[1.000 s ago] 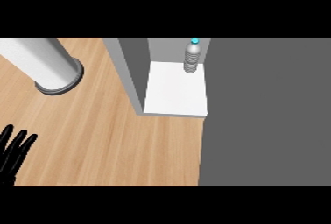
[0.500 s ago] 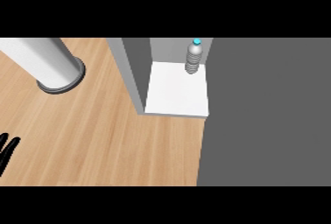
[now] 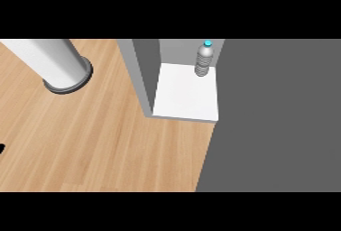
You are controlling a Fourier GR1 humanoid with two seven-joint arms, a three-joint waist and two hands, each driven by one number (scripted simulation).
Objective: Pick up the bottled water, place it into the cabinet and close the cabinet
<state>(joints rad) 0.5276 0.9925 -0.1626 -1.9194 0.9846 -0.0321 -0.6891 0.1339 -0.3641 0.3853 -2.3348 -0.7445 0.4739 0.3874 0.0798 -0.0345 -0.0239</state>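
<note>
- One wooden tabletop (image 3: 100, 144) takes up the left and lower-middle part of the head view, its pale planks running on a slant.
- One wide dark grey panel (image 3: 279, 117) covers the whole right side from top to bottom; its left edge meets the right side of the cabinet's floor and then cuts down across the wood.
- One cabinet (image 3: 143, 76) stands open at the upper middle. It shows a grey left wall, a grey back and a single white floor (image 3: 186, 97), and its front corner rests on the tabletop.
- One thick white post (image 3: 50, 56) leans in from the upper left and ends in a dark grey ring on the wood, well apart from the cabinet's left wall.
- One bottle of water (image 3: 205, 59) stands upright inside the cabinet, at the back right corner of the white floor, just beside the dark panel. It is clear and ribbed, with a light blue cap on top. Nothing touches it.
- One sliver of a black robot hand (image 3: 2, 149) shows at the far left edge, low on the wood and far from the bottle. It is too small a piece for me to tell whether its fingers are straight or curled.
- The right robot hand does not show.
</note>
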